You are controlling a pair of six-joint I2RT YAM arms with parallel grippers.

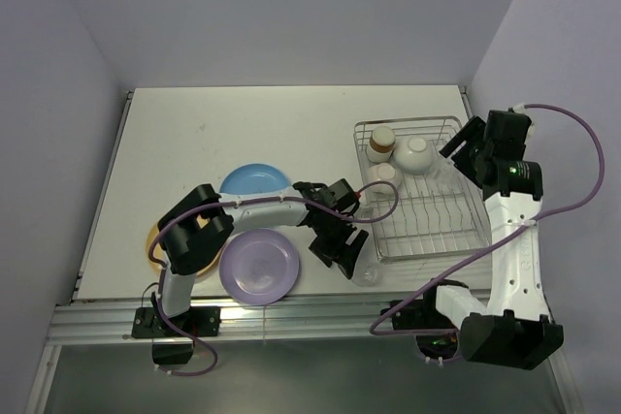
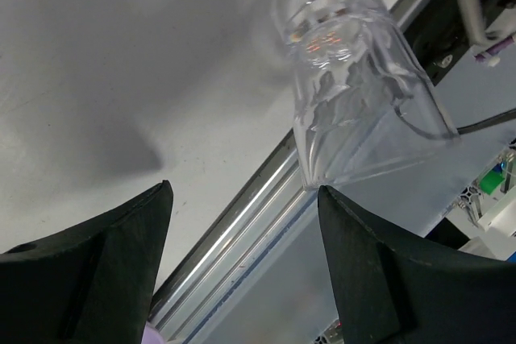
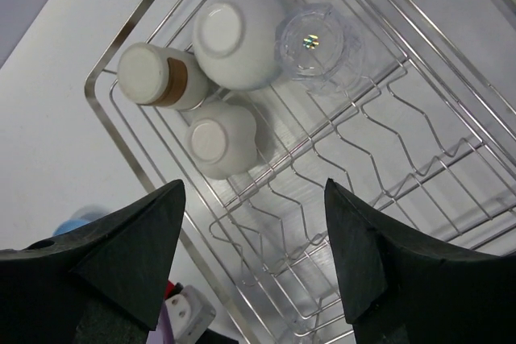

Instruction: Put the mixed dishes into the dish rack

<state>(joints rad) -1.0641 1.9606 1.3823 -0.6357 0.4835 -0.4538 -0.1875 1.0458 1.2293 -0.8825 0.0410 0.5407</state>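
Pale lavender walls [image 1: 291, 7] enclose a white tabletop [image 1: 194, 143]. A silver wire dish rack [image 1: 408, 120] sits on its right side.

Four pieces stand upside down in the far end of the rack, close together: a white cup with a brown band [image 3: 153, 76] in the far left corner, a white bowl [image 3: 238, 34] to its right, a small bowl [image 3: 219, 141] just in front of the cup, and a clear glass [image 3: 318, 46] to the right of the white bowl. The prong rows in the near part of the rack hold nothing.

The left gripper [image 2: 243, 191] reaches across the tabletop toward the rack's near left corner. Its jaws are spread wide and hold nothing. A second clear glass [image 2: 355, 94] lies just beyond their tips, near the tabletop's front edge and just beside the rack, its thick base turned away from the gripper. It is not between the jaws.

The right gripper [image 3: 254, 187] hovers above the rack's far right side, jaws spread and empty.

On the left half of the tabletop lie three plates: a blue plate [image 1: 254, 179] farther back, a purple plate [image 1: 258, 266] near the front edge, and an orange-yellow plate [image 1: 153, 239] mostly hidden beneath the left arm.
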